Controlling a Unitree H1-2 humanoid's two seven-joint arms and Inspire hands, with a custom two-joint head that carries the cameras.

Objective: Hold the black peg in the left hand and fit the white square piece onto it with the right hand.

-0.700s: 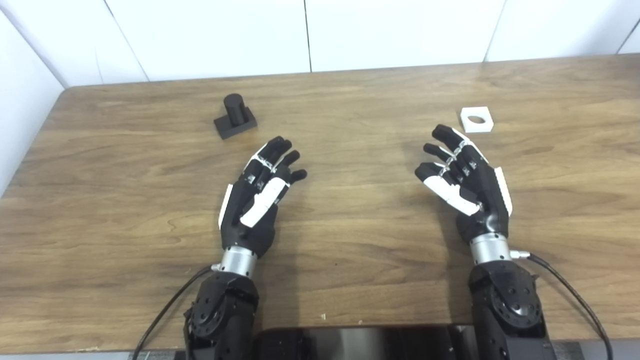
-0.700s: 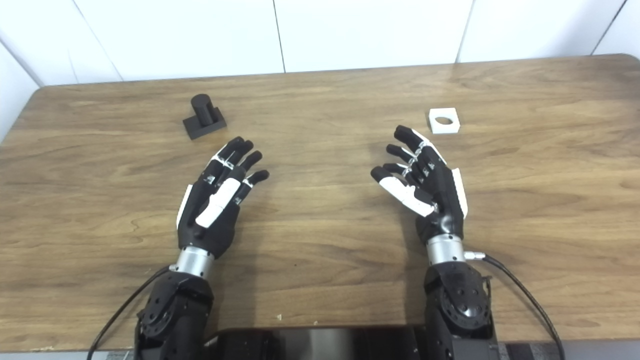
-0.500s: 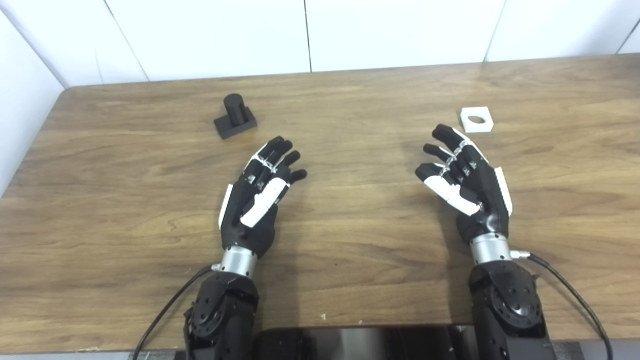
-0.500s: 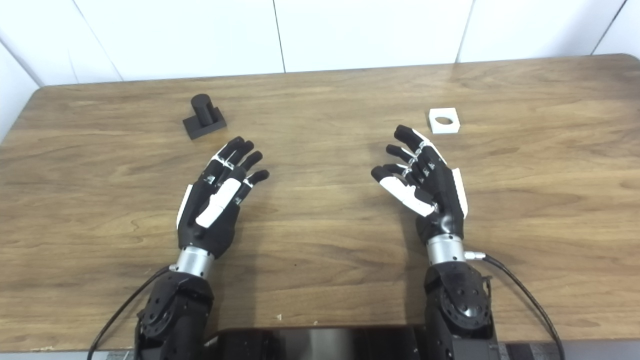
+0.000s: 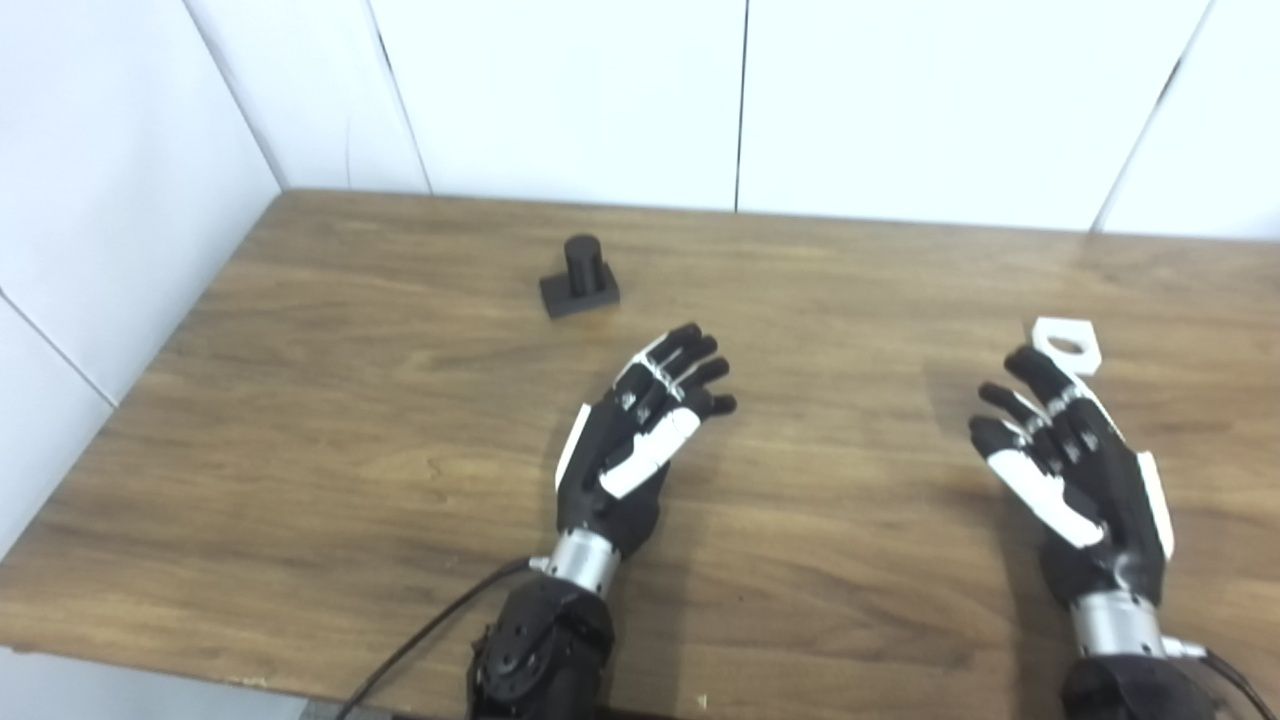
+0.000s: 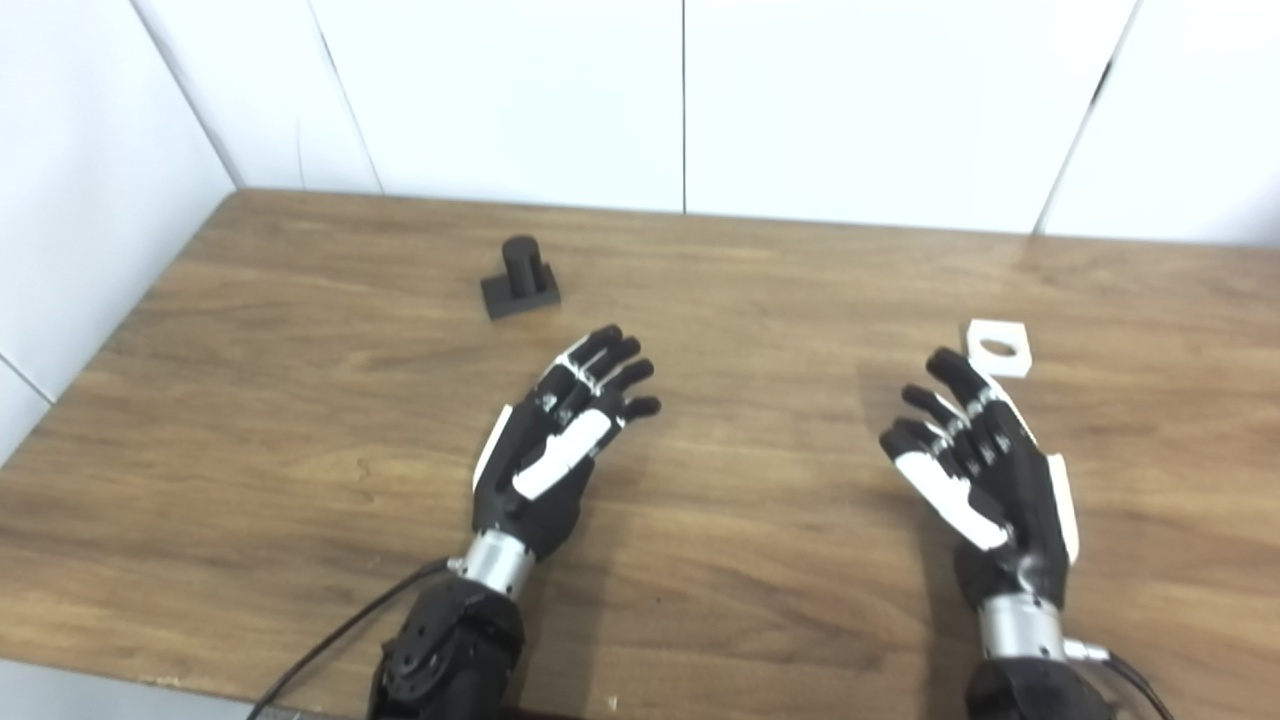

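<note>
The black peg [image 5: 580, 279], a short cylinder on a square black base, stands upright on the wooden table [image 5: 350, 400] at the back left. My left hand [image 5: 640, 440] is open and empty, fingers spread, hovering over the table to the right of and nearer than the peg, apart from it. The white square piece [image 5: 1068, 345] with a round hole lies flat at the right. My right hand [image 5: 1075, 470] is open and empty, its fingertips just short of the white piece and overlapping its near edge in the picture.
White wall panels [image 5: 560, 90] close the table at the back and on the left side. A black cable [image 5: 420, 640] runs from my left forearm off the table's front edge.
The whole picture has shifted: the camera has turned left and up, so everything sits further right and lower. The hands, peg and white piece keep about the same places relative to each other.
</note>
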